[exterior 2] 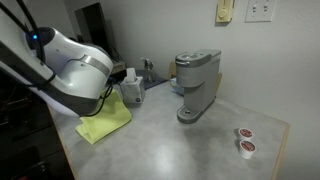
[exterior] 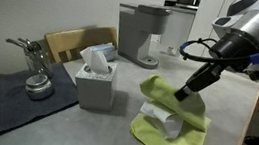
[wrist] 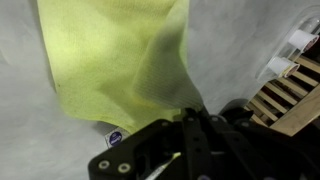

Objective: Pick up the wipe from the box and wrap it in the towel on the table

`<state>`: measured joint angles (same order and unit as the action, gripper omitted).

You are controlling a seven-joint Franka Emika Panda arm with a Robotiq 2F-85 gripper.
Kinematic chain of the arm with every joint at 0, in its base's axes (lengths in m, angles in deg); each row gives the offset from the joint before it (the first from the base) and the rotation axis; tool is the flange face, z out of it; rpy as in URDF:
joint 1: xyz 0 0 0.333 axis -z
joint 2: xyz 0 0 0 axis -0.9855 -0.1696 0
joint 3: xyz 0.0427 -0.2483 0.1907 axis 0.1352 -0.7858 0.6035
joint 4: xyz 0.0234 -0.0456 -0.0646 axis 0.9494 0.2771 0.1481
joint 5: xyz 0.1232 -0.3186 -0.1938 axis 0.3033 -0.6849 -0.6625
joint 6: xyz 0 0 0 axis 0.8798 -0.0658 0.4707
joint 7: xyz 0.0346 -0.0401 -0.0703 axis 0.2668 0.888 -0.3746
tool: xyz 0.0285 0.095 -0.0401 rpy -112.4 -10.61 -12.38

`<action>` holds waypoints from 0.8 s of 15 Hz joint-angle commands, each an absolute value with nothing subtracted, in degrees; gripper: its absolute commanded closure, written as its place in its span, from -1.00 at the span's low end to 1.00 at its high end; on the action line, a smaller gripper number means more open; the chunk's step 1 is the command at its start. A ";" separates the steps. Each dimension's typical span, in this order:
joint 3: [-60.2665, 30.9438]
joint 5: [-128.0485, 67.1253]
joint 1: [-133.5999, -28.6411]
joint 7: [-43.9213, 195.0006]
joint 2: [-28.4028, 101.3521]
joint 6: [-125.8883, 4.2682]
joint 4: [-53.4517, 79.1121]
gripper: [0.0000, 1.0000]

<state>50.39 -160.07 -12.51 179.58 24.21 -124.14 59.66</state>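
Note:
A yellow-green towel point(exterior: 177, 129) lies on the grey table, with its far part lifted and folded over a white wipe point(exterior: 159, 119) that shows under the fold. My gripper point(exterior: 185, 92) is shut on the towel's raised edge. In the wrist view the fingers point(wrist: 190, 128) are pressed together with the towel point(wrist: 110, 70) hanging below them. The grey wipe box point(exterior: 96, 84), with a white wipe sticking out of its top, stands to the left of the towel. In an exterior view the towel point(exterior 2: 105, 125) lies partly behind my arm.
A grey coffee machine point(exterior: 140, 34) point(exterior 2: 195, 85) stands at the back. A dark mat with a metal utensil point(exterior: 37, 86) is beside the box. A wooden chair back point(exterior: 73, 43) is behind it. Two coffee pods point(exterior 2: 245, 140) sit near the table edge.

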 commanded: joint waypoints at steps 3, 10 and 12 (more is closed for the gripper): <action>49.03 -163.82 -17.74 184.14 24.86 -124.08 58.30 0.98; 40.53 -169.43 -29.68 190.24 23.28 -124.03 57.56 0.98; 34.51 -171.78 -36.27 193.51 20.91 -124.03 56.65 0.98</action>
<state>41.78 -167.89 -27.85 188.79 23.88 -124.03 58.67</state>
